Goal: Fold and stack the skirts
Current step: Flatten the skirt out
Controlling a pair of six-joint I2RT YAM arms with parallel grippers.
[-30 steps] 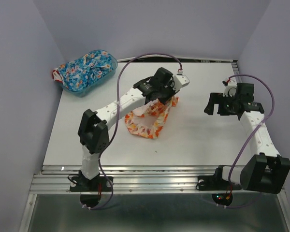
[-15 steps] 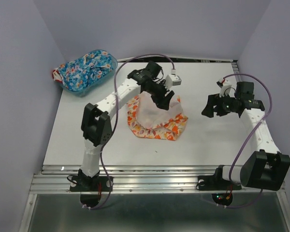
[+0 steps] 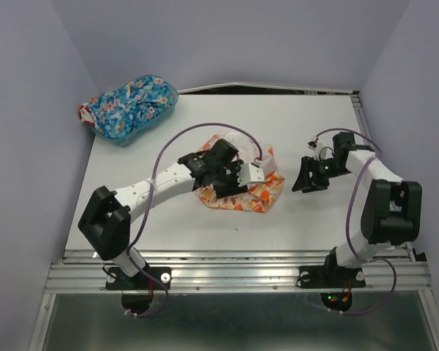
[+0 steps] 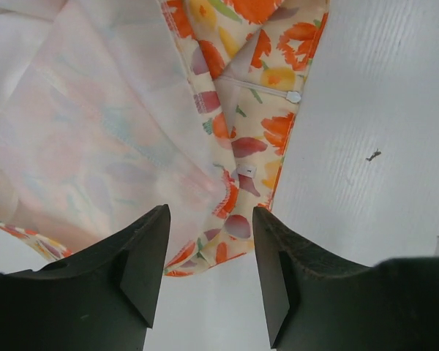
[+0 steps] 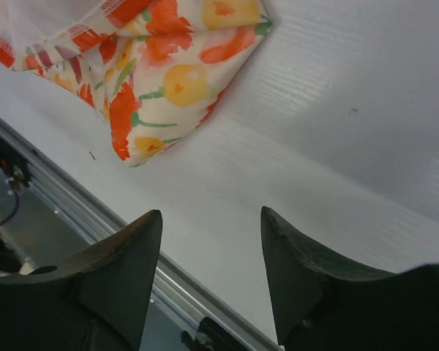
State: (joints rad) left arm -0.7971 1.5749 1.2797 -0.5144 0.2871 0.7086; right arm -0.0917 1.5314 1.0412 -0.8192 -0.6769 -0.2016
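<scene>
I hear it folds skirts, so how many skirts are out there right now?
2. A cream-yellow skirt with orange flowers lies crumpled at the middle of the table; a blue floral skirt is bundled in the blue basket at its far-left corner. More may hide underneath.

The left arm [image 3: 143, 191] stretches long and low from its base at the near left toward the middle of the desk [image 3: 293, 219]. Its left tool [image 3: 238, 178] points to the right and downward, with its two dark fingers [image 4: 143, 256] parted. The right arm [image 3: 373, 162] rises from its base at the near right, folds sharply at the elbow and reaches leftward, and its right tool [image 3: 305, 178] tilts down close to the desk with fingers [image 5: 124, 270] spread apart and a clear gap between them.
</scene>
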